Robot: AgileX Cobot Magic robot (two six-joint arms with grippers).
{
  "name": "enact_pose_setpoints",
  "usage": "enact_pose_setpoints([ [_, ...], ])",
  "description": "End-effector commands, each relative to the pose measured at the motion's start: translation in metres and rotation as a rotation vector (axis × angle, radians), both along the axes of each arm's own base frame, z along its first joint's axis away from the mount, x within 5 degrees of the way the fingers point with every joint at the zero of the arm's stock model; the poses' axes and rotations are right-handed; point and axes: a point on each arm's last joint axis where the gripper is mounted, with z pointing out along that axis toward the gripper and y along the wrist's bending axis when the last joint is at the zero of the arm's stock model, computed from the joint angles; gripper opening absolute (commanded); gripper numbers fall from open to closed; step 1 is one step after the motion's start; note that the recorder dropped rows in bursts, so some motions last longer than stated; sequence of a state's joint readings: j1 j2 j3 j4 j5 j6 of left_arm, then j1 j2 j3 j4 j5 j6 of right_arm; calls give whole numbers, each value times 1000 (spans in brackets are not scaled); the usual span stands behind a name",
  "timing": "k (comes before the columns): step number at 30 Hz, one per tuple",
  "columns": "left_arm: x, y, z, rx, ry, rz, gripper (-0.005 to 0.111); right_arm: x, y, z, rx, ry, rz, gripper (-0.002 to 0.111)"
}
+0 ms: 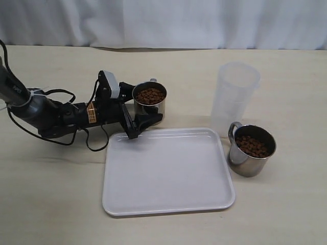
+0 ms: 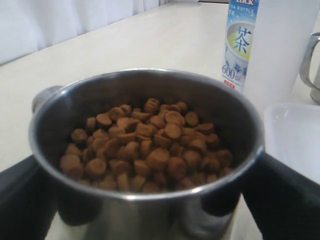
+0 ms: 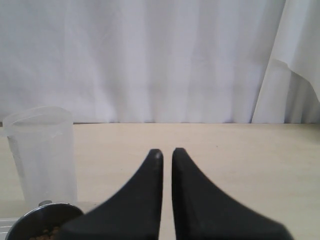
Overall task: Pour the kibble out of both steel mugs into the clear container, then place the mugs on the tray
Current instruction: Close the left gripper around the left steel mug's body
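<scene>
Two steel mugs hold brown kibble [image 2: 150, 147]. The left mug [image 1: 149, 99] stands on the table just beyond the white tray [image 1: 168, 171]. My left gripper [image 1: 143, 103] lies low on the table with one finger pressed against each side of that mug [image 2: 145, 210], jaws wide. The right mug [image 1: 251, 150] stands off the tray's right edge, in front of the clear container [image 1: 235, 97], which is upright and looks empty. My right gripper [image 3: 167, 152] is shut on nothing, above the table; the container [image 3: 42, 150] and the right mug's rim [image 3: 45, 220] show beside it.
The left arm [image 1: 46, 112] and its cables stretch across the table's left side. A white curtain [image 1: 163, 20] hangs behind the table. The tray's corner [image 2: 295, 135] lies close beside the left mug. A blue-printed label [image 2: 240, 45] shows past the mug.
</scene>
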State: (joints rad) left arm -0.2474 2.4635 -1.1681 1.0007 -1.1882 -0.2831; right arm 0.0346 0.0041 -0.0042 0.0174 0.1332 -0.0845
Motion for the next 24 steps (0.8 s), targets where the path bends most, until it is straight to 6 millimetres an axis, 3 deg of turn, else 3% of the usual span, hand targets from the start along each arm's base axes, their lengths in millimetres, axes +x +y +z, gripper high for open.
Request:
enact_pose_setpoints([
  [1, 2, -7, 1, -22, 3, 39, 66, 0, 0, -1, 3, -1, 3, 5],
  [15, 3, -8, -2, 30, -14, 68, 64, 0, 0, -1, 3, -1, 3, 5],
  [17, 3, -8, -2, 29, -12, 69, 55, 0, 0, -1, 3, -1, 3, 5],
  [21, 3, -8, -2, 27, -12, 68, 21, 0, 0, -1, 3, -1, 3, 5],
  [24, 4, -7, -1, 25, -15, 68, 1, 0, 0, -1, 3, -1, 3, 5],
])
